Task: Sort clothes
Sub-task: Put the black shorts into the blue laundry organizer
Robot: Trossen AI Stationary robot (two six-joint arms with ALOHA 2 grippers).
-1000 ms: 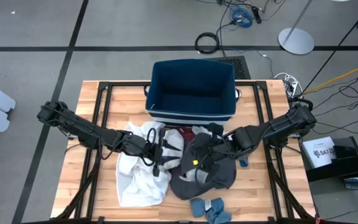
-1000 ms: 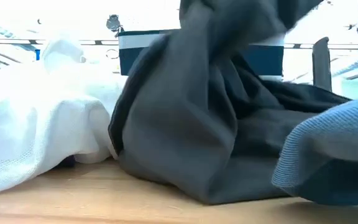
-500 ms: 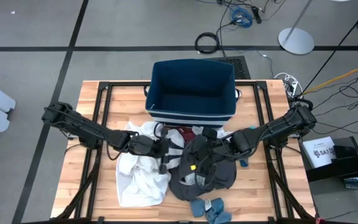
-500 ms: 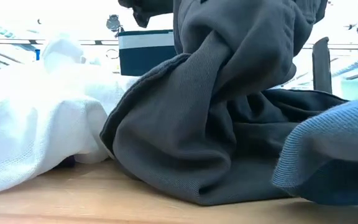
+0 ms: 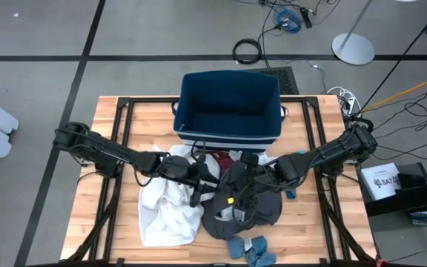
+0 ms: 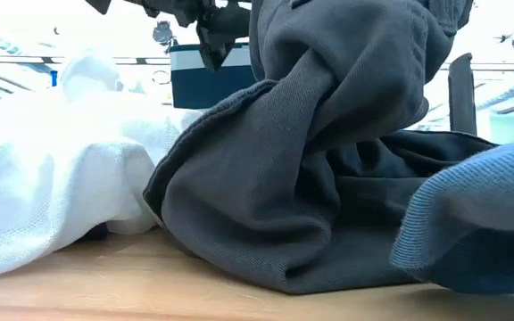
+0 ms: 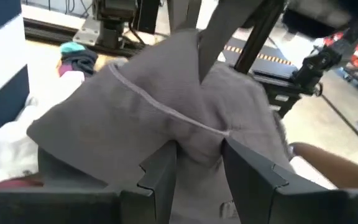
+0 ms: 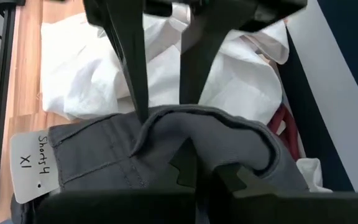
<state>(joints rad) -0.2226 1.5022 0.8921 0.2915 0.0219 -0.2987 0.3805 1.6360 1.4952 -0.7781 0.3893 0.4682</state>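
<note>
Dark grey garment [image 6: 310,169] shows a matt twill weave with stitched seams. The white garment [image 6: 52,196] beside it looks soft, finely ribbed cloth. Tabletop [image 5: 310,222] is pale bare wood, smooth. The label [image 8: 33,165] on the grey cloth looks papery.

I saw a navy bin [image 5: 230,104] with white stripes along its side. Just below it lay a maroon piece [image 5: 219,161], then dark grey shorts [image 5: 245,202], a white garment [image 5: 165,208] left of those, and blue socks [image 5: 246,248] farthest from the bin.
</note>
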